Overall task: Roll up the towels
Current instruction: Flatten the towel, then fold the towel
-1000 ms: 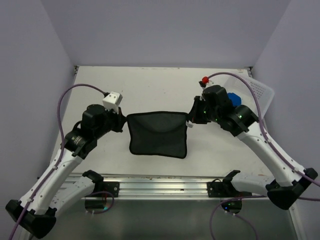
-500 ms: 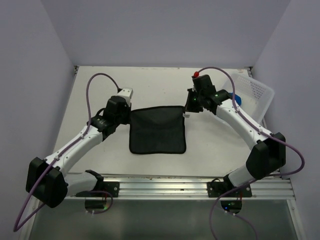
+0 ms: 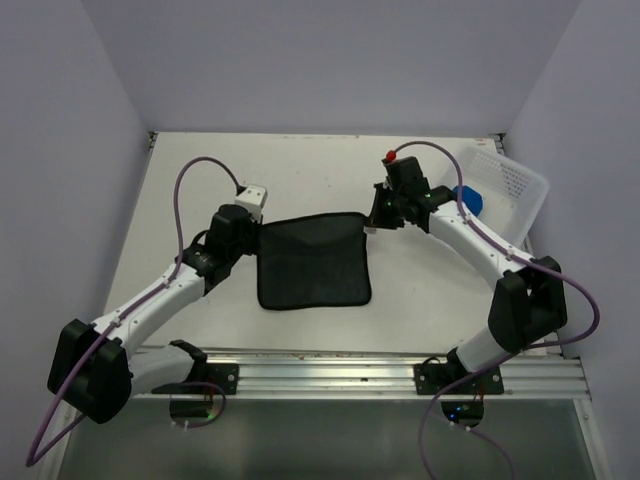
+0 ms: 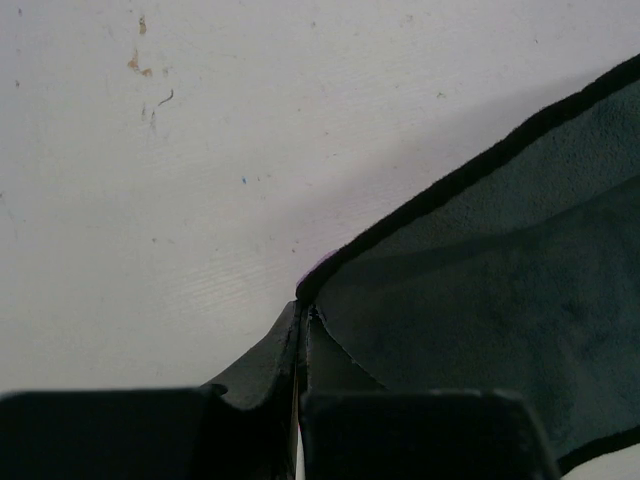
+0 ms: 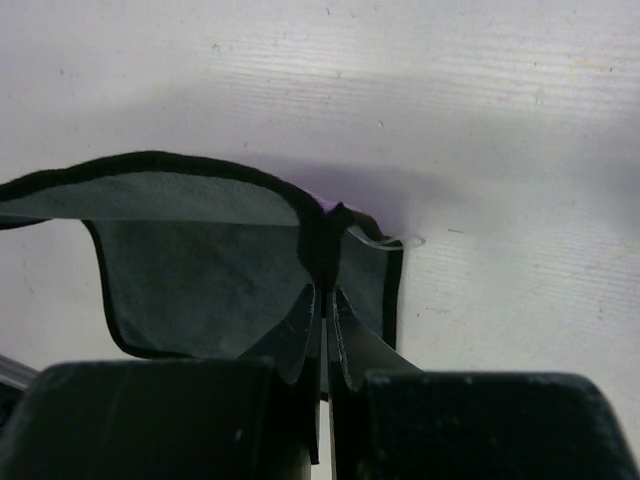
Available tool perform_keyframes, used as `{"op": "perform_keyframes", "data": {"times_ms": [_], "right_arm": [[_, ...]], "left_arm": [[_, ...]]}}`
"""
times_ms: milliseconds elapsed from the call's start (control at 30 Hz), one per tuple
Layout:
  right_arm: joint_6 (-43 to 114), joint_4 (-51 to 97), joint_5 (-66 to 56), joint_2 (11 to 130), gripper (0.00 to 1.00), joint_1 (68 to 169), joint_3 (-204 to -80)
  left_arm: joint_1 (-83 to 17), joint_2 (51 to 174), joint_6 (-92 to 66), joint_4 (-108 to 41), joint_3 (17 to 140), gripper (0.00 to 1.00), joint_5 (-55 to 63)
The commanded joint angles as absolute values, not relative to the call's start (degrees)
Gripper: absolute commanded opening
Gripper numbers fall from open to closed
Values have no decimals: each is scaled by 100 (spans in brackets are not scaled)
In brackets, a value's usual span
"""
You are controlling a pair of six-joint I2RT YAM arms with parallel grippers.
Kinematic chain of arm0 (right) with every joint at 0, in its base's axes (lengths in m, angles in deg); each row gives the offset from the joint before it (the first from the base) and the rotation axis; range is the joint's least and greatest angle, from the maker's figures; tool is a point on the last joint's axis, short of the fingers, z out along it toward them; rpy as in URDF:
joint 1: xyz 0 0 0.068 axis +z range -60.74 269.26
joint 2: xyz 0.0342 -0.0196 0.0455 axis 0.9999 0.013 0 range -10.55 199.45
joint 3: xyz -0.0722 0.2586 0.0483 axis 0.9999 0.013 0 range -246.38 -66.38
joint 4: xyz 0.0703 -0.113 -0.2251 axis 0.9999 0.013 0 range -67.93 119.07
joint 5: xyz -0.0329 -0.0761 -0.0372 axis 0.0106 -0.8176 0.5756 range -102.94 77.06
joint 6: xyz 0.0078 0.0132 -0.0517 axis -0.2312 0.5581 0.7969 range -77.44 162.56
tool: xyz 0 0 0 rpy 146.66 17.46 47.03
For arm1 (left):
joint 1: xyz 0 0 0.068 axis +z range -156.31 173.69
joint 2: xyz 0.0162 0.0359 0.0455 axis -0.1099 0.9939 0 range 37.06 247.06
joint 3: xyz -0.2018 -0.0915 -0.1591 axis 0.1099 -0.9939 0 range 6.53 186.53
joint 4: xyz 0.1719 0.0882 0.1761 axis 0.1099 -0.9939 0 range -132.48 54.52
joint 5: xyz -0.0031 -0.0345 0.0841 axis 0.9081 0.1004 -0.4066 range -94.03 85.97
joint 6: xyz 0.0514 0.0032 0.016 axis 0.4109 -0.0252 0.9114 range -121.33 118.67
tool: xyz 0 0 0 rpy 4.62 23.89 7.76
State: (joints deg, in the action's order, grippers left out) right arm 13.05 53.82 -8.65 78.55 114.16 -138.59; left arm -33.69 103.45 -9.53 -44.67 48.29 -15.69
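Note:
The dark purple-and-black towel [image 3: 313, 263] lies spread in the middle of the table, its far edge lifted. My left gripper [image 3: 254, 232] is shut on its far left corner [image 4: 312, 295]. My right gripper [image 3: 372, 220] is shut on its far right corner [image 5: 330, 225], where a bit of purple and a white loop tag show. The towel's black trim and grey-black face show in both wrist views. The royal blue towel [image 3: 469, 199] sits bunched in the white basket [image 3: 515, 185] at the far right.
The white perforated basket stands tilted against the right wall. A metal rail [image 3: 330, 372] runs along the table's near edge. Purple cables loop over both arms. Walls close in the left, back and right sides.
Both grippers have lowered the towel's far corners toward the table. The left wrist has rotated a little since half a second ago.

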Motion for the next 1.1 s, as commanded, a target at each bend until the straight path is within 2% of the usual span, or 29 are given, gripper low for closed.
{"op": "perform_keyframes", "data": {"times_ms": [0,367,633,1067], "right_arm": [[1382,5117,-697,7699,0,11387,-13556],[1628,4510,-820,6759,0,11396,-12097],[1637,4563,-512,6531,0,11396,-11807],[1576,4853,-196,6188,0,11413,-11481]], "left_arm": [[-3329,10079,-792,-3996,4626,0,-1721],[-3329,9823,-967,-4128,4265,0,-1756],[-3338,9911,-1099,-4505,4335,0,-1327],[-3338,9375,-1653,-4804,4291,0,-940]]}}
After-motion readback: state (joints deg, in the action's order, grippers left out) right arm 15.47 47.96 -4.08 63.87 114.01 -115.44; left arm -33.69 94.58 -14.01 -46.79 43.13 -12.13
